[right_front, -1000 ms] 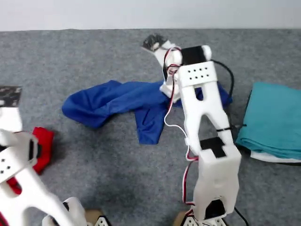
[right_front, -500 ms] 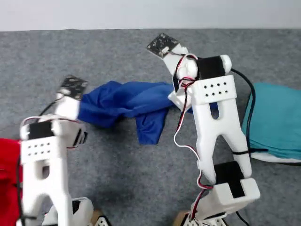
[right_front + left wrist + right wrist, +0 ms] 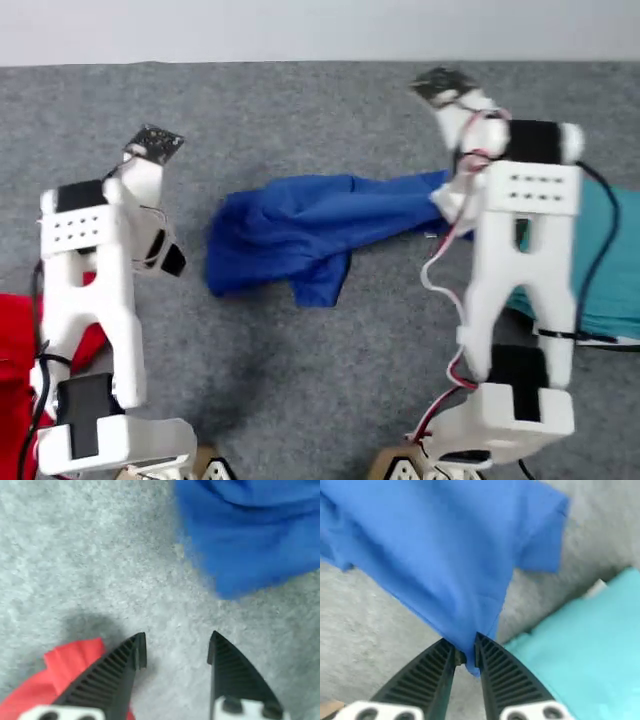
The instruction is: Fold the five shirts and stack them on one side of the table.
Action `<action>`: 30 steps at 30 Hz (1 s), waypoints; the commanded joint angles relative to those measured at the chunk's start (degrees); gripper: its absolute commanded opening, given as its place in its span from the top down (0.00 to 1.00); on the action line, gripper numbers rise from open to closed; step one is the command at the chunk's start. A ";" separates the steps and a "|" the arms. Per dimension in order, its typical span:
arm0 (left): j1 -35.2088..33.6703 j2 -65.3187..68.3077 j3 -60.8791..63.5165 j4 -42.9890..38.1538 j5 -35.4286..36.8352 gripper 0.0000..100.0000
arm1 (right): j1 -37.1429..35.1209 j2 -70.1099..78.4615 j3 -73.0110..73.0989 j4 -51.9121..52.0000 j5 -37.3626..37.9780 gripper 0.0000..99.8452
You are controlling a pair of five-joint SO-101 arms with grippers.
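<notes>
A blue shirt (image 3: 300, 235) lies crumpled and stretched across the middle of the grey table. My right gripper (image 3: 445, 205) is shut on its right end; the right wrist view shows the blue shirt (image 3: 435, 555) pinched in the right gripper (image 3: 468, 655). My left gripper (image 3: 165, 255) hovers just left of the shirt's left end. In the left wrist view the left gripper (image 3: 177, 645) is open over bare carpet, apart from the blue shirt (image 3: 250, 530). A red shirt (image 3: 15, 350) lies at the near left. A folded teal shirt (image 3: 615, 270) lies at the right edge.
The table is covered in grey carpet (image 3: 300, 380), bare in front of the blue shirt and behind it. The red shirt (image 3: 65, 670) sits just beside my left fingers. The teal shirt (image 3: 590, 650) lies close beside the right gripper.
The right gripper has dragged the blue shirt to the right, toward the teal shirt. The left arm has swung up from the near left to the shirt's left end.
</notes>
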 commanded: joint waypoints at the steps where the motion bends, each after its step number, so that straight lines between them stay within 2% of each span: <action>1: 0.09 -4.40 -3.74 3.25 -2.81 0.79 | 3.03 -3.21 -0.35 2.33 1.85 0.99; 8: 7.12 -5.80 0.04 2.64 -3.43 0.79 | 1.98 -2.86 -0.26 2.33 1.58 0.99; 16: 16.53 -5.80 10.15 -6.95 -3.43 0.79 | 1.01 -2.77 -0.26 2.33 -0.09 0.99; 21: 17.32 -4.84 11.74 -10.90 -3.43 0.79 | 1.01 -2.77 -0.26 2.33 -1.23 0.99; 30: 17.32 10.02 6.73 -10.73 -4.66 0.79 | 1.01 -2.77 -0.26 2.33 -1.23 0.99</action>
